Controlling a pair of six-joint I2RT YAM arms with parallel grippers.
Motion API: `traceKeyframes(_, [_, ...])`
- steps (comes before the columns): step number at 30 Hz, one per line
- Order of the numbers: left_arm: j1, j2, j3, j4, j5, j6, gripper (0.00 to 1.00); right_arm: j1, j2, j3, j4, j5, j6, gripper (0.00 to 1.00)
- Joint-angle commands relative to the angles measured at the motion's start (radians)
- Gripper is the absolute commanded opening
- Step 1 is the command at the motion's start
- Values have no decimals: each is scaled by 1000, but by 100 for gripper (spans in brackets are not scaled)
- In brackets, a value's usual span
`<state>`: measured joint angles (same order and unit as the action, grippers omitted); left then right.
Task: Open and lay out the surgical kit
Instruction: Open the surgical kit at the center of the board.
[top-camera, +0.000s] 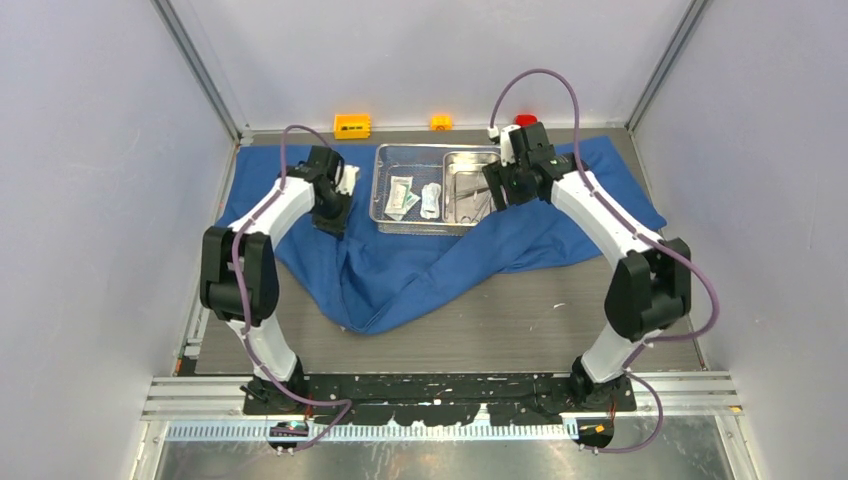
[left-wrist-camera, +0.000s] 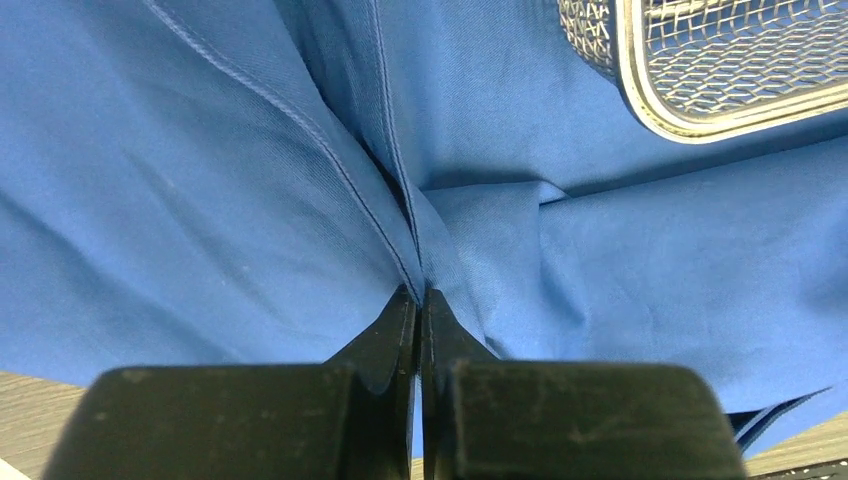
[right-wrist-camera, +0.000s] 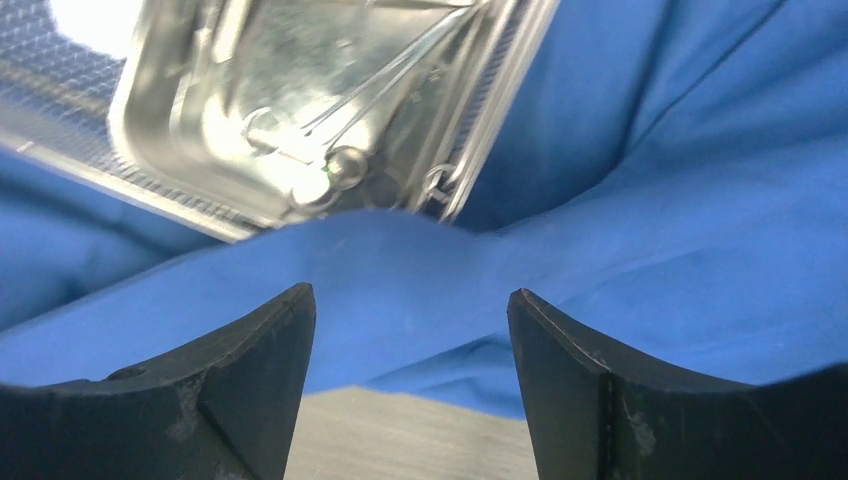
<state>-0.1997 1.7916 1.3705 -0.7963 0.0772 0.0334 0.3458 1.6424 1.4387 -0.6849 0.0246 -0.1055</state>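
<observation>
The left tool (left-wrist-camera: 420, 308) pinches a fold of the blue cloth wrap (left-wrist-camera: 200, 200) beside the mesh tray (left-wrist-camera: 700, 125), likely to draw it flat on the worktop (top-camera: 560, 310), while the right tool (right-wrist-camera: 410, 325) stands wide above the wrap's edge near the steel pan (right-wrist-camera: 128, 105).

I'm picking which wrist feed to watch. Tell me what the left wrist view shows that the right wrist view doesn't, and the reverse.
Left wrist only: the left jaws shut on a fold of the blue cloth, whose seam runs down into their tips.
Right wrist only: the right jaws open, holding nothing, with a cloth ridge ahead of them; also the smaller steel pan with thin steel instruments lying in it.
Both: the blue cloth, part of the mesh tray, and a strip of bare table.
</observation>
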Motion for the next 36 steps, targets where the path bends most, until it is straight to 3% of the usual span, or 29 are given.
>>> traceKeyframes(1, [9,-99,4,54,32,14,0,-25,86,100,63,198,12,76])
traceKeyframes(11, [9,-157,-18,73,37,33,0,-123,195,167,11,144,117,77])
traceKeyframes(19, [9,-158,-29,82,49,33,0,-211,247,145,-24,110,158,63])
traceKeyframes(22, [9,-162,-32,87,48,34,0,-244,254,123,-27,53,181,52])
traceKeyframes(31, [9,-179,-34,78,47,48,0,-331,191,47,-42,-8,202,3])
traceKeyframes(36, [9,-222,-65,71,29,94,0,-411,68,-81,-42,9,168,0])
